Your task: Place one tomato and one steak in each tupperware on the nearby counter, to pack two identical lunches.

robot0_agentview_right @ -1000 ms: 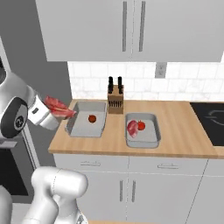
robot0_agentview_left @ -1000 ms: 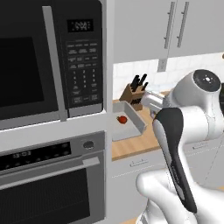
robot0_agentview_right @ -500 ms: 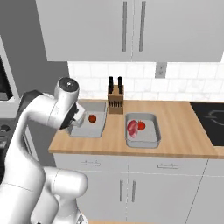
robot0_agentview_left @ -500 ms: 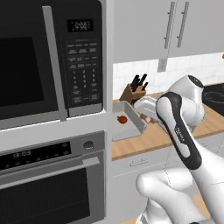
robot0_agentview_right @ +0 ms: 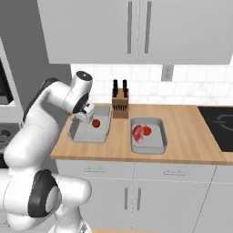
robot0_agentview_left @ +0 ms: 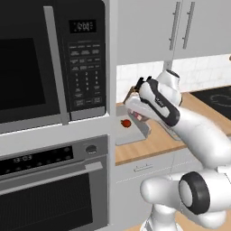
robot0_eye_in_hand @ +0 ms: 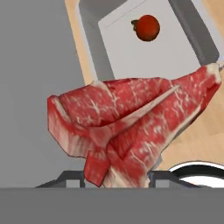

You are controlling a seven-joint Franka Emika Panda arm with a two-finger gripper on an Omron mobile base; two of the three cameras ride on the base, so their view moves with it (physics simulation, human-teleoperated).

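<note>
Two grey tupperware containers are set on the wood-toned tabletop (robot0_agentview_right: 191, 136), and the knife block (robot0_agentview_right: 120, 103) behind them serves as the landmark. One tupperware (robot0_agentview_right: 148, 145) is placed in front of the block and slightly toward the black stovetop (robot0_agentview_right: 220, 127); a steak (robot0_agentview_right: 138, 134) and a tomato (robot0_agentview_right: 146, 131) are seen inside it, touching or nearly so. The other tupperware (robot0_agentview_right: 91, 134) is placed in front of the block on the side away from the stovetop, next to the tall oven cabinet; one tomato (robot0_agentview_right: 96, 123) is seen in it, toward its back half, with bare grey floor around it.

A second steak (robot0_eye_in_hand: 131, 127) is gripped by the claw (robot0_eye_in_hand: 116, 177), which is closed on the lower edge of the meat. In the hand view the slab is folded and draped, and part of the near end of that container is covered by it, with the tomato (robot0_eye_in_hand: 147, 27) visible beyond. In the right base view the claw (robot0_agentview_right: 82, 113) is seen above the outer, cabinet-side part of this tupperware, on the far side from the knife block. Whether the meat touches the container floor cannot be told.

In the left base view the claw (robot0_agentview_left: 137, 113) is seen beside the microwave (robot0_agentview_left: 54, 58), above the tupperware (robot0_agentview_left: 135, 133) and its tomato (robot0_agentview_left: 126, 122).
</note>
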